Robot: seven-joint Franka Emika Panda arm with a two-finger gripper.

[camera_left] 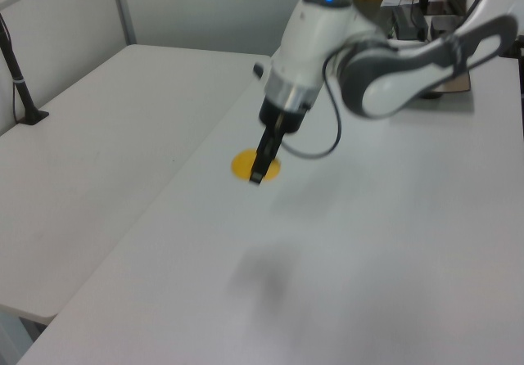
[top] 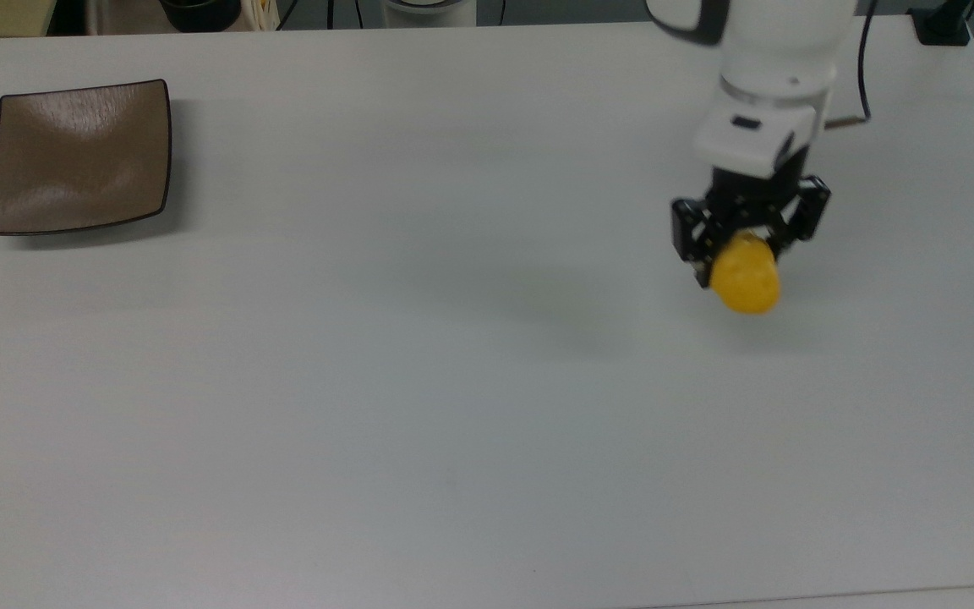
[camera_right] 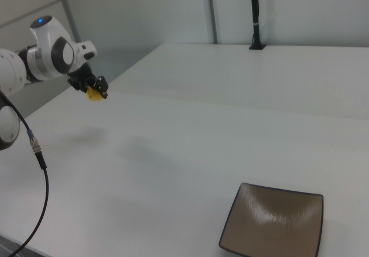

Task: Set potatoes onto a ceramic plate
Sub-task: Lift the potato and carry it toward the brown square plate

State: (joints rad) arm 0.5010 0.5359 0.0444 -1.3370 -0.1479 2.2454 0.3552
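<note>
Hanging above the white table [top: 453, 381], clear of its surface with a shadow cast below, the yellow potato [top: 745, 275] sits clamped between the black fingers [top: 690, 237] of the gripper [top: 747, 241], at the top view's right. Well apart, at the top view's far left, the square brown ceramic plate [top: 77, 156] lies bare on the table near its back edge.

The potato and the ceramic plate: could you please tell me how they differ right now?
The potato is bright yellow and rounded; the ceramic plate is brown, square and shallow. The potato is much smaller than the plate. The potato hangs above the table, gripped in the tool, whereas the plate lies bare on the table, far away.
</note>
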